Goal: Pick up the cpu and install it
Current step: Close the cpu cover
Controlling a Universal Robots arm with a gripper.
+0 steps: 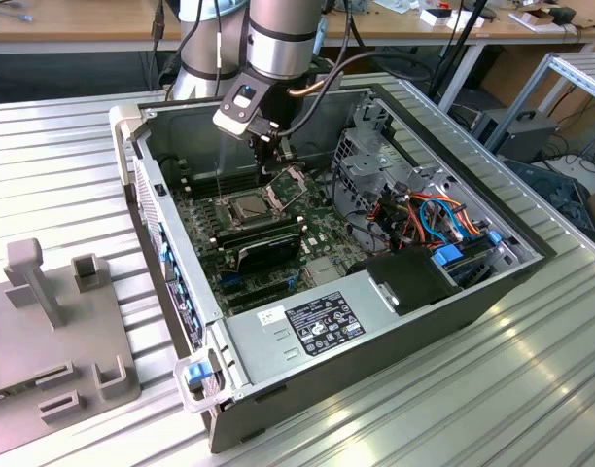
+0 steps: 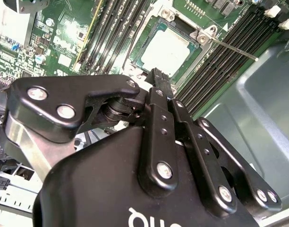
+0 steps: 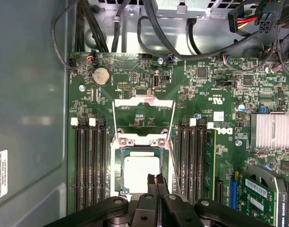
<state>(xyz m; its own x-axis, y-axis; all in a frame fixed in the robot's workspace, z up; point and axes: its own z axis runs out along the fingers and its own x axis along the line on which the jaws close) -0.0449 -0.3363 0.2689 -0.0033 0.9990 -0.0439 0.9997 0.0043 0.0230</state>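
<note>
The cpu (image 3: 139,171) is seen lying flat in the socket (image 3: 117,175) on the board (image 3: 215,94), its silver top uncovered, with the frame (image 3: 143,105) folded open beyond it. Memory slots (image 3: 90,161) are ranged on both sides of it. The pincer (image 3: 157,181) is held just over one edge of the cpu, its fingers pressed together with nothing gripped between them; whether the chip is touched cannot be told. In the exterior view the pincer (image 1: 271,171) is reached down into the open case (image 1: 375,362), which is laid on the ribbed surface (image 1: 453,413).
</note>
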